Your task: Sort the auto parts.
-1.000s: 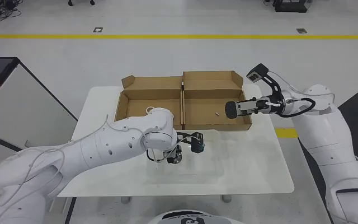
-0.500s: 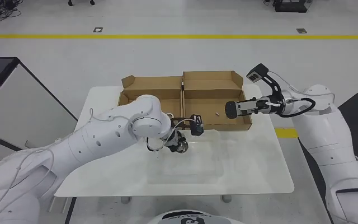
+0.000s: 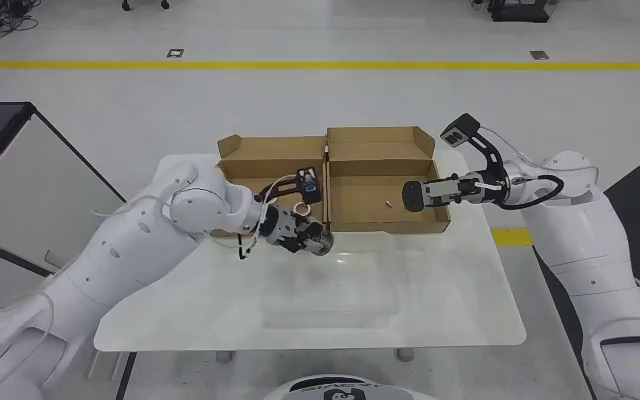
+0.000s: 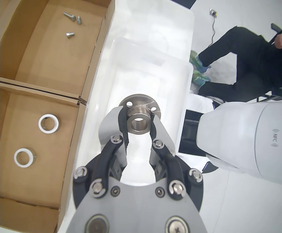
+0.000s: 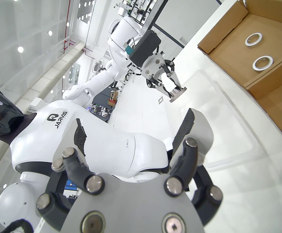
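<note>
My left gripper is shut on a metal flanged bushing, gripping its hub with the flange pointing away from the wrist. In the top view the left gripper holds the bushing above the table, just in front of the left cardboard box. That box holds two white-rimmed rings. The right cardboard box holds three bolts. My right gripper is open with nothing in it, hovering at the right box's front right corner.
A clear plastic tray lies on the white table in front of the boxes, below and beyond the held bushing. The table's right end is bare. A seated person's legs are beyond the table edge.
My left arm has carried the bushing from above the clear tray back and to the left, toward the left box. The right arm has not moved.
</note>
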### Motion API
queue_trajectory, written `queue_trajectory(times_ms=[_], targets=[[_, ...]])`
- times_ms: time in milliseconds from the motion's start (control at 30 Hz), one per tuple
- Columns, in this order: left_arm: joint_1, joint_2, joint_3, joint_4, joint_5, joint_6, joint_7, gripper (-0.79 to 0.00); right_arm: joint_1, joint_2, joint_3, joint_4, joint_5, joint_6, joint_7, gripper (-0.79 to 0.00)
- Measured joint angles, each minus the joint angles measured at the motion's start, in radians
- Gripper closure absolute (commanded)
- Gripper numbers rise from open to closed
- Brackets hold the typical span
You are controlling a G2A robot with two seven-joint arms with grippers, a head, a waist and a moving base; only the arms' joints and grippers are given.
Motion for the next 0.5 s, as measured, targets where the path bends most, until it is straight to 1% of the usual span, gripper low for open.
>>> queue_trajectory(times_ms=[67,400,433,500], targets=[[0.012,0.005,-0.013,0.0,-0.012,-0.018,0.008,0.0,0.0,0.0,0.0,0.0,0.0,0.0,0.0,-0.785],[0.011,0.004,-0.012,0.0,-0.012,-0.017,0.008,0.0,0.0,0.0,0.0,0.0,0.0,0.0,0.0,-0.785],[0.016,0.004,-0.013,0.0,-0.013,-0.015,0.014,0.0,0.0,0.0,0.0,0.0,0.0,0.0,0.0,-0.785],[0.033,0.007,-0.033,0.012,-0.033,-0.015,0.063,0.0,0.0,0.0,0.0,0.0,0.0,0.0,0.0,-0.785]])
